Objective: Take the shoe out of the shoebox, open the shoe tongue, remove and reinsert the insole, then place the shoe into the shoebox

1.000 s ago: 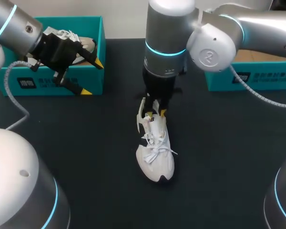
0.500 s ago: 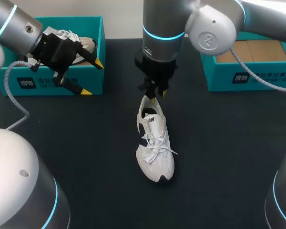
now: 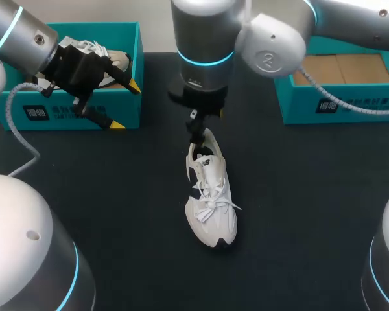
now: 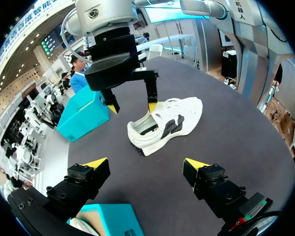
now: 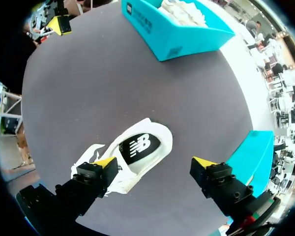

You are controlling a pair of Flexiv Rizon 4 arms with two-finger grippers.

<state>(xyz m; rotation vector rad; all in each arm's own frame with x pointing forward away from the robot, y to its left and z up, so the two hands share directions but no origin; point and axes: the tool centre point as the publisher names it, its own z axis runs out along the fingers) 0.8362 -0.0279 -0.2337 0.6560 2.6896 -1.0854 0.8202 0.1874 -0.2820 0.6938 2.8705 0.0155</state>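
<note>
Black table (image 3: 117,194), teal cardboard shoebox (image 3: 350,107). The white lace-up sneaker (image 3: 211,201) lies out on the table. Our right gripper (image 5: 155,162) hangs spread above its heel; our left gripper (image 4: 145,164) is spread, empty. The black insole (image 5: 137,147) looks seated; we judge the insole work and boxing are left.

Small print on the shoebox (image 3: 117,107); a logo on the insole (image 5: 137,146).

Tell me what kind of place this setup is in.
Likely a robot test bench for shoe packing: a black table carries a left shoebox and a right shoebox, a white shoe lies between them, with the left arm and right arm above.
</note>
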